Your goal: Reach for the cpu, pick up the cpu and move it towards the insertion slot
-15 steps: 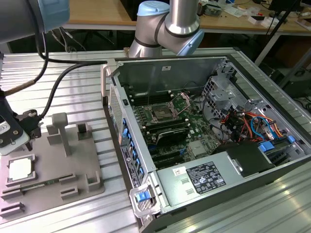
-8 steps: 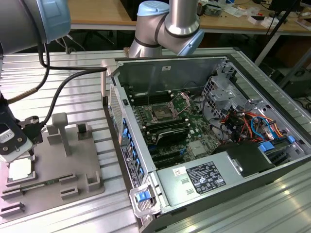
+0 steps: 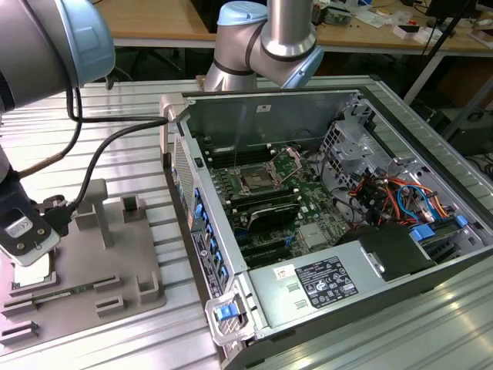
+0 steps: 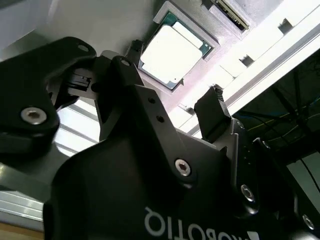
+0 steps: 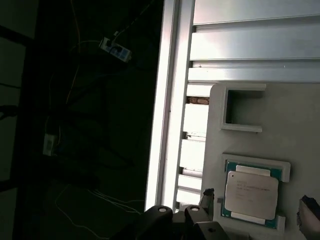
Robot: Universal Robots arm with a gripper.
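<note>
One cpu (image 5: 250, 192), silver lid up, lies flat in a square pocket of the grey jig (image 5: 295, 125). The pocket is by the jig edge nearest the tabletop (image 5: 250, 30) edge rail. The second wrist view shows it seated level, with the green rim visible round the lid.

End effector (image 4: 175, 77) is released: jaws spread wider than the chip, nothing held. In both wrist views the black fingertips (image 4: 215, 107) sit one on each side of the cpu, with the chip between them and just past the tips. Cannot tell if the tips touch the jig.

In the exterior view the end effector hangs low over the jig corner, at the tabletop edge on the exterior view's left. A thin green strip (image 3: 73, 291) lies in another slot of the jig.

Insertion slot (image 3: 256, 182), metal frame with a dark centre, is on the green motherboard (image 3: 312, 204) inside the open computer case (image 3: 262, 96). It is toward the exterior view's right, well apart from the cpu and the end effector.
</note>
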